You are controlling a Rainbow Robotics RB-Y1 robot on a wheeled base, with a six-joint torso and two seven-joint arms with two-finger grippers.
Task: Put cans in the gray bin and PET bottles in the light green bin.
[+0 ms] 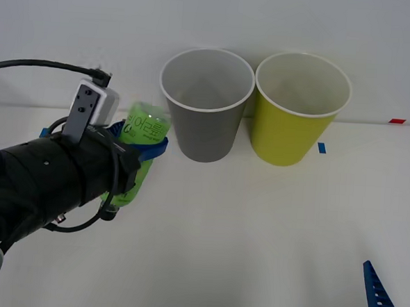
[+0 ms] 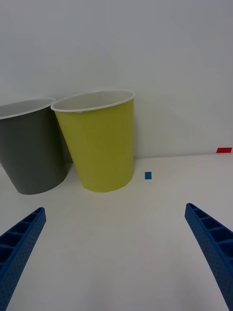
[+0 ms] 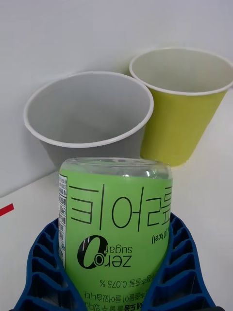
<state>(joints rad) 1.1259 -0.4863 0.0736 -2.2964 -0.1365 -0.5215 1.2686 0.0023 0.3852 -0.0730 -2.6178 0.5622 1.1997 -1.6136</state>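
Your left gripper [image 1: 139, 153] is squeezing the bottle [image 1: 141, 149] in its fingers, lifting it so it can clear the green bin [image 1: 298, 110] rim; right fingers [image 2: 208, 243] are waiting wide.

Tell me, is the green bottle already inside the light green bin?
No, the left gripper holds the PET bottle beside the gray bin.

High front view, low close wrist views (all share both bins [image 1: 206, 105]).
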